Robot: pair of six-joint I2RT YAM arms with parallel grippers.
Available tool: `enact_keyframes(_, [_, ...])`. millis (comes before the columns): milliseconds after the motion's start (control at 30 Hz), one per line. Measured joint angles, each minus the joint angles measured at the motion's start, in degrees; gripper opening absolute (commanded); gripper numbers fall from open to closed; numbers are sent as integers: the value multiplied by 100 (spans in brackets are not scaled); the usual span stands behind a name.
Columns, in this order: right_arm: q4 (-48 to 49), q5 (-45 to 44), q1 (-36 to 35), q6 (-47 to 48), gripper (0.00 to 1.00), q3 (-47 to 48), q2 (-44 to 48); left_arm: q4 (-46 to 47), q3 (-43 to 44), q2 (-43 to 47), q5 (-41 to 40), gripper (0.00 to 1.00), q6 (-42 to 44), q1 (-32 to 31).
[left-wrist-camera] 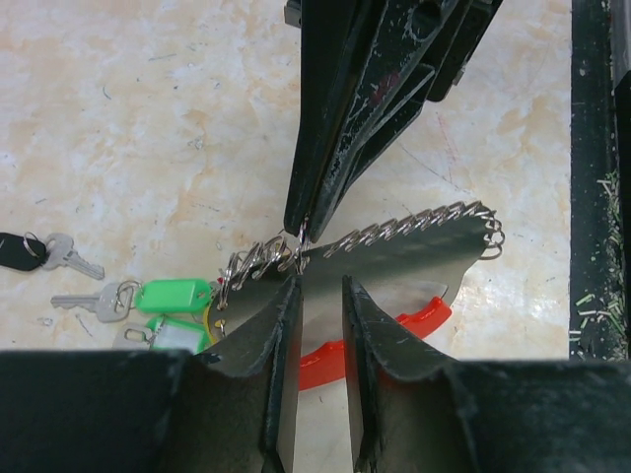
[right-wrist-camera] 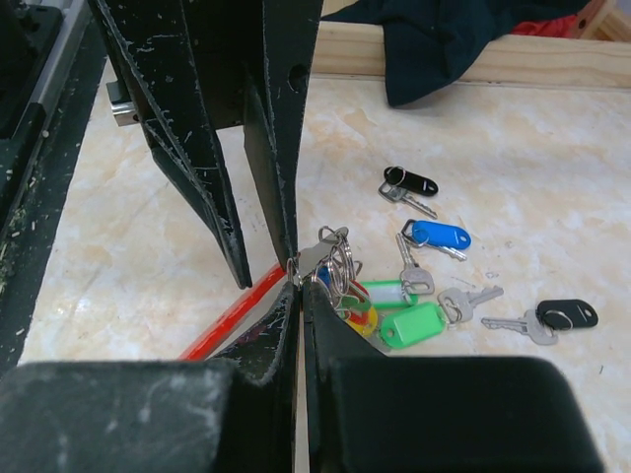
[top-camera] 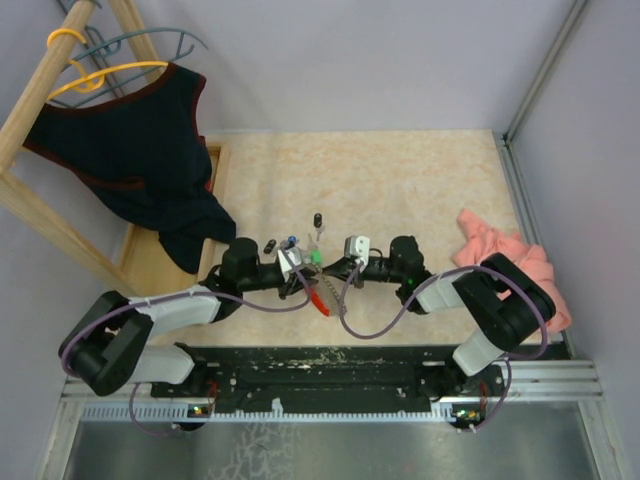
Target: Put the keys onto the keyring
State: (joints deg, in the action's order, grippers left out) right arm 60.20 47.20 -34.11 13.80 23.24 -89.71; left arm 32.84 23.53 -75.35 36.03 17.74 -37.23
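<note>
The keyring [left-wrist-camera: 414, 258] is found close to the middle of the near edge of the desk [top-camera: 400, 180]. Its grey strip, lined with small wire loops, is stood on edge, and its red band is curved low beneath it. A wire loop at the strip's upper edge is pinched by the right claw [right-wrist-camera: 299, 288], whose jaws are closed tight on it. The left claw [left-wrist-camera: 320, 296] is set against the strip from the opposite side with its jaws parted and nothing seen between them, so no grip is judged there. A cluster of tags, among them a green tag [right-wrist-camera: 414, 323] and a yellow one, is bunched beside the loops at one end of the strip. Whether these are threaded on or merely lying beneath cannot be told. Three keys are plainly loose on the desk, farther from the near edge and apart from the ring: a black key [right-wrist-camera: 412, 183], a blue key [right-wrist-camera: 439, 235] and a second black key [right-wrist-camera: 567, 313]. The task is judged partly done at best, with at least these three left to be threaded.
</note>
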Motion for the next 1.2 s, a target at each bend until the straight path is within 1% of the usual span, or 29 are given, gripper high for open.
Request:
enact_keyframes(133, [70,-4,0,-28,0,-2,-4,286,-24,-33,-11,29,-144,7])
enact_keyframes(167, [87,-9,0,-39,0,-2,-4,365,-48,-48,-15,31,-177,15])
enact_keyframes(200, [92,-9,0,-42,0,-2,-4,468,-83,-66,-20,35,-229,26])
enact_keyframes(233, [94,-13,0,-44,0,-2,-4,562,-114,-85,-24,37,-271,33])
enact_keyframes(300, [96,-15,0,-46,0,-2,-4,748,-173,-129,-26,33,-363,39])
enact_keyframes(367, [98,-15,0,-46,0,-2,-7,903,-236,-151,-33,33,-446,68])
enact_keyframes(500, [98,-15,0,-46,0,-2,-7,1121,-337,-153,-52,42,-577,131])
enact_keyframes(667, [103,-15,0,-44,0,-2,-22,1478,-509,-153,-114,43,-774,208])
enact_keyframes(733, [103,-15,0,-44,0,-2,-33,1585,-546,-153,-151,46,-852,227])
enact_keyframes(767, [101,-17,0,-44,0,-2,-37,1655,-568,-153,-166,46,-896,227])
enact_keyframes(900, [101,-17,0,-42,0,-2,-37,2061,-776,-153,-168,38,-1043,236])
enact_keyframes(1000, [101,-15,0,-42,0,-2,-37,2483,-940,-225,-85,37,-1150,236])
enact_keyframes(1200, [94,-15,0,-39,0,-2,-37,3268,-977,-575,46,34,-1408,236])
